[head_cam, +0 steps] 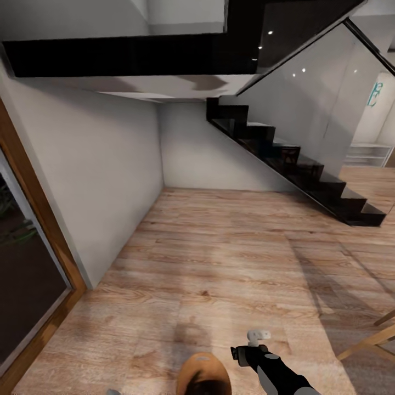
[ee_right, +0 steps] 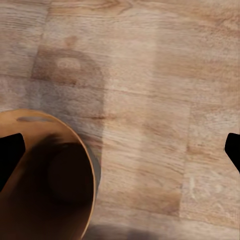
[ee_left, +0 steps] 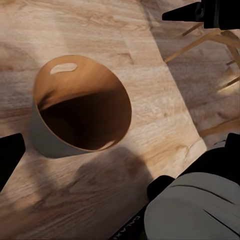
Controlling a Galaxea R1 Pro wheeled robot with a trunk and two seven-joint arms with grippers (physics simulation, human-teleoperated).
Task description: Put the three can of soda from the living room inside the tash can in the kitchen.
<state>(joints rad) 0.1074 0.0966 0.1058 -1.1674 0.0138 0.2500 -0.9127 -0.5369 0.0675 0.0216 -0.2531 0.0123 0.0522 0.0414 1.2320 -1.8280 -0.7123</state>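
Tash can sits on the light wood floor, and we see it at the bottom edge of the head view right in front of the robot, brown inside facing up. In the left wrist view it looks tilted toward the camera, pale grey outside, oval handle slot near the rim, inside looks empty as far as we can see. In the right wrist view the bin is under that arm's camera, off to one side. Right gripper hangs just beside the bin's rim, over bare floor, fingers apart, nothing held. Left gripper: dark fingertips at opposite edges of its wrist view, spread wide, bin between them below. Beyond: white wall, black staircase, wood-framed glass door, pale wooden legs.
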